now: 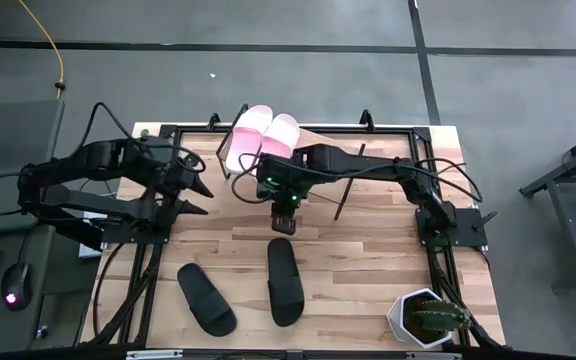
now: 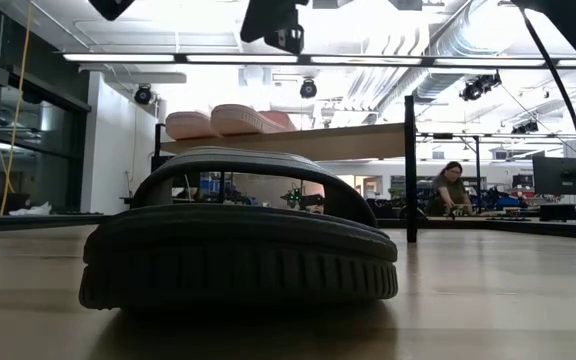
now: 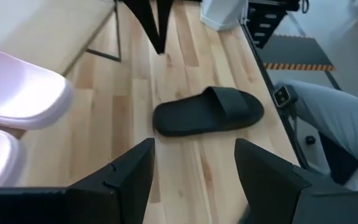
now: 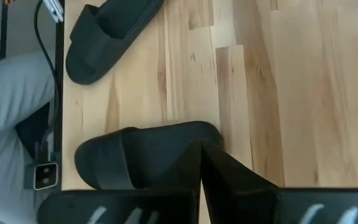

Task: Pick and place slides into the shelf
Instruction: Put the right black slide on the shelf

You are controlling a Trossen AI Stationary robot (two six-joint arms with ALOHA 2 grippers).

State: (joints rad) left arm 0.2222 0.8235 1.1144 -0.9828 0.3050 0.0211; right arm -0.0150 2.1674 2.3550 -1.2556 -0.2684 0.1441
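Your clenched, empty right end effector point(image 1: 284, 222) hangs just shelf-side of the nearer black rubber slide point(image 1: 285, 281), which lies lengthwise away from it on the wooden surface point(image 1: 368, 250); the released left end effector point(image 1: 200, 197) waits farther off.

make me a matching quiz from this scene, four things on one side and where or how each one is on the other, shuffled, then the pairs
Things:
1. pink slides
2. black slides
3. left gripper
4. right gripper

States:
A. shut, above the table's middle
B. lying on the tabletop near its front edge
C. open, holding nothing
D. side by side on the shelf

Pairs: 1-D, 2-B, 3-C, 4-A
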